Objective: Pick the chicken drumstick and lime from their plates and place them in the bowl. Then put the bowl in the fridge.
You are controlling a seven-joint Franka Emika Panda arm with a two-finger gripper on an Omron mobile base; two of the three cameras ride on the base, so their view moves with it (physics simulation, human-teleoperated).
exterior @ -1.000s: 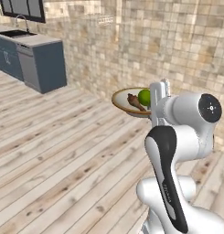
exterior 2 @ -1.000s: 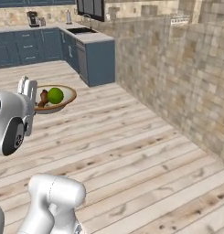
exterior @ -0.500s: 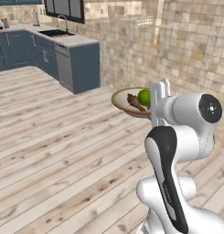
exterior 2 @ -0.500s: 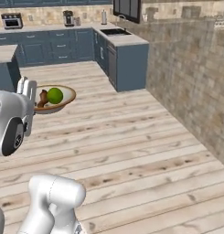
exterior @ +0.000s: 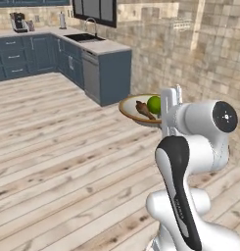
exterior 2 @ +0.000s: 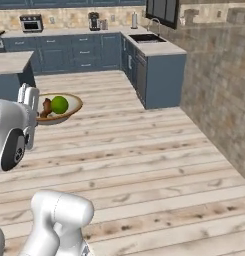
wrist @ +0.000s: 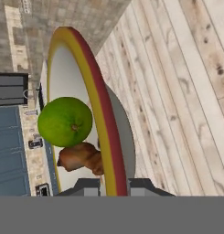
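Note:
The white bowl (exterior: 132, 111) with its yellow-brown rim hangs in the air above the wooden floor, and my gripper (exterior: 165, 109) is shut on its near rim. Inside it lie the green lime (exterior: 154, 104) and the brown chicken drumstick (exterior: 143, 110). From the right base view the bowl (exterior 2: 71, 107) sits just right of the gripper (exterior 2: 30, 99), with the lime (exterior 2: 59, 104) and drumstick (exterior 2: 45, 107) in it. The hand view looks along the bowl's rim (wrist: 98, 106), with the lime (wrist: 65, 121) above the drumstick (wrist: 78, 156) and the gripper (wrist: 112, 185) clamped at the bottom. The plates and the fridge are out of view.
Blue kitchen cabinets with a sink counter (exterior: 99, 47) stand ahead, ending in a corner unit (exterior 2: 161, 75). A stone wall (exterior: 204, 63) runs along the right. A blue island counter (exterior 2: 10, 65) stands at the left. Wooden floor (exterior 2: 144, 150) stretches ahead.
The whole scene has shifted as the base turned: the cabinets and sink slid rightward and nearer. The bowl with lime and drumstick stays held in the same place relative to the arm.

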